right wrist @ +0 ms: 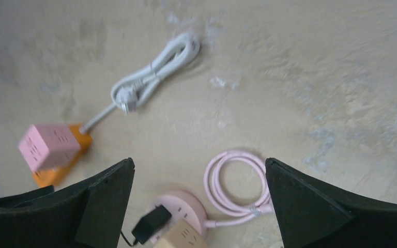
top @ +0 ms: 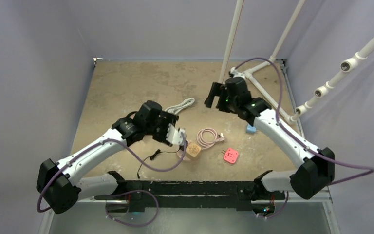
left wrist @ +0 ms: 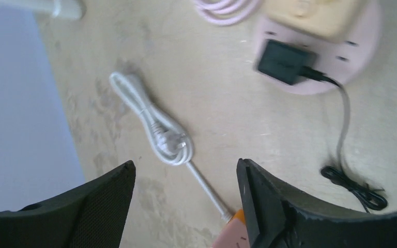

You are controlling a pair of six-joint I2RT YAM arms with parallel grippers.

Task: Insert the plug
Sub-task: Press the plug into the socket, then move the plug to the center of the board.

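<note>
We see a sandy tan tabletop, mottled with paler blotches. The colours on it: a white cable, a pale pink cable, a pink cube with an orange block, a small light-blue piece, a coral-pink adapter. The black plug shows against a pale pink round base and a cream cube. The left pincer and right pincer are matte black.

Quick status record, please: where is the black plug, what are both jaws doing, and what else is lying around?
black plug: on the round pink socket, looks seated
beige cube: on the same socket, beside the plug
black cord: trails from the plug onto the table
left gripper: jaws apart, nothing between them
right gripper: jaws wide apart, empty
nearby: white cable, pink coiled cable, pink cube strip
</note>
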